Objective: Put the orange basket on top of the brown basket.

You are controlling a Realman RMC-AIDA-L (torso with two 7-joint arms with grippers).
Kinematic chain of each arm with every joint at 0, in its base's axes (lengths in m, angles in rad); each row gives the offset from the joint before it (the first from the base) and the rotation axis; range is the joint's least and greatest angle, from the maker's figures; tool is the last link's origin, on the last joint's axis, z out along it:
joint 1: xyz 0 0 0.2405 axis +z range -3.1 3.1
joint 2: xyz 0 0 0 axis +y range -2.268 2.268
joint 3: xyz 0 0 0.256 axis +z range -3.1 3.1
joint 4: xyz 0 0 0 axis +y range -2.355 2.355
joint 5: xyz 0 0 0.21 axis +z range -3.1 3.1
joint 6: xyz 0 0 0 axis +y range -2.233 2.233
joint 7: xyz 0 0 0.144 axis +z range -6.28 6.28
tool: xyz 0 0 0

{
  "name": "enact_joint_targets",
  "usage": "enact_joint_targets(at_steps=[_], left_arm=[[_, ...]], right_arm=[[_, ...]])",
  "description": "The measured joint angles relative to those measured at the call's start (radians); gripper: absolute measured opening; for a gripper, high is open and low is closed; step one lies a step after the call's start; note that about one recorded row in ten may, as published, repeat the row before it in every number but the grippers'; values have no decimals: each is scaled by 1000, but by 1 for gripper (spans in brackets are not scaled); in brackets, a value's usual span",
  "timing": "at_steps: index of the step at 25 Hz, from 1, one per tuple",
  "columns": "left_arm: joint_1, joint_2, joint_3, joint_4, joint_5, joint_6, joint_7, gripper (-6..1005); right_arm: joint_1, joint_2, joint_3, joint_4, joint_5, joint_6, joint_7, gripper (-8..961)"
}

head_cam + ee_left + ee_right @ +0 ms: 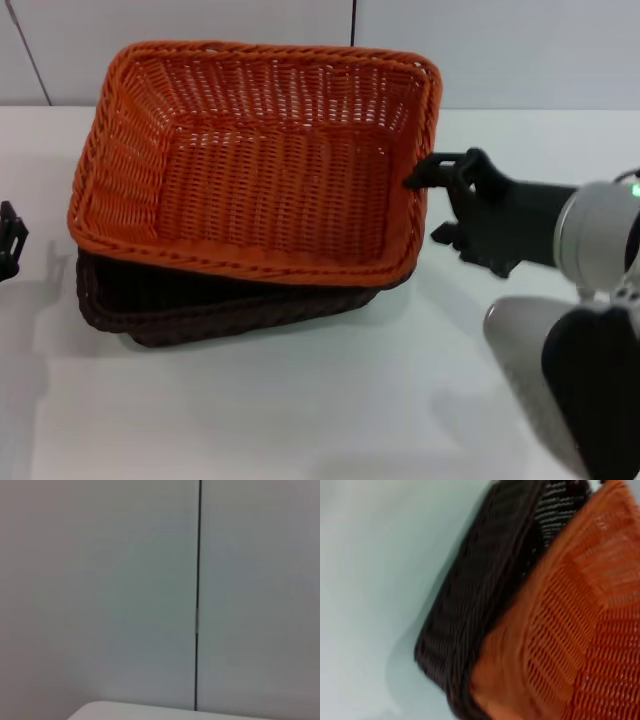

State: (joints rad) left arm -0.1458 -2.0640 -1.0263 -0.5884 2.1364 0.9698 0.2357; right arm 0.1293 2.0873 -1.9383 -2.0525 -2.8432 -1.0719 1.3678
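Note:
The orange basket (250, 170) rests nested on the brown basket (200, 315), skewed a little so the brown one shows along its front and left sides. My right gripper (426, 210) is at the orange basket's right rim, open, its upper fingertip (412, 183) touching the rim and the lower one just outside it. In the right wrist view the orange basket (580, 630) lies inside the brown basket (475, 605), seen close up. My left gripper (8, 242) is moving at the left edge of the head view, away from both baskets.
The baskets stand on a white table (300, 410) with a pale wall behind them. My right arm's grey body (570, 370) fills the lower right corner. The left wrist view shows only the wall and a table corner (125, 711).

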Motion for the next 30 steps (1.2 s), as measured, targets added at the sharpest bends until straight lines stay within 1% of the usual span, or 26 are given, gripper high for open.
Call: enact_joint_targets(at_steps=[3, 5, 9, 11, 14, 16, 18, 21, 26, 30], left_arm=[[5, 1, -6, 9, 5, 4, 0, 813], [6, 2, -8, 23, 6, 11, 0, 813], [2, 3, -18, 48, 4, 27, 0, 813], [-3, 2, -22, 56, 7, 40, 0, 813], [-4, 2, -23, 57, 7, 45, -1, 813], [-4, 2, -22, 56, 7, 50, -2, 813], [-4, 2, -18, 54, 7, 52, -2, 813], [-8, 3, -14, 54, 15, 53, 2, 813], [-5, 3, -16, 52, 20, 54, 2, 813], [-5, 3, -16, 52, 20, 54, 2, 813]], right_arm=[[-67, 4, -60, -10, -30, 89, 90, 609], [-95, 4, -94, -8, -61, 138, 176, 609], [-109, 4, -142, 4, -75, 192, 335, 609], [-105, 3, -151, 26, -76, 271, 442, 609], [-79, -1, -156, 77, -76, 378, 624, 608], [-63, -4, -169, 89, -76, 387, 720, 608], [-57, -5, -193, 90, -76, 377, 767, 608], [-63, -5, -221, 75, -76, 342, 771, 609], [-57, -5, -247, 11, -76, 240, 774, 609], [-48, -7, -290, 7, -76, 200, 751, 609]])
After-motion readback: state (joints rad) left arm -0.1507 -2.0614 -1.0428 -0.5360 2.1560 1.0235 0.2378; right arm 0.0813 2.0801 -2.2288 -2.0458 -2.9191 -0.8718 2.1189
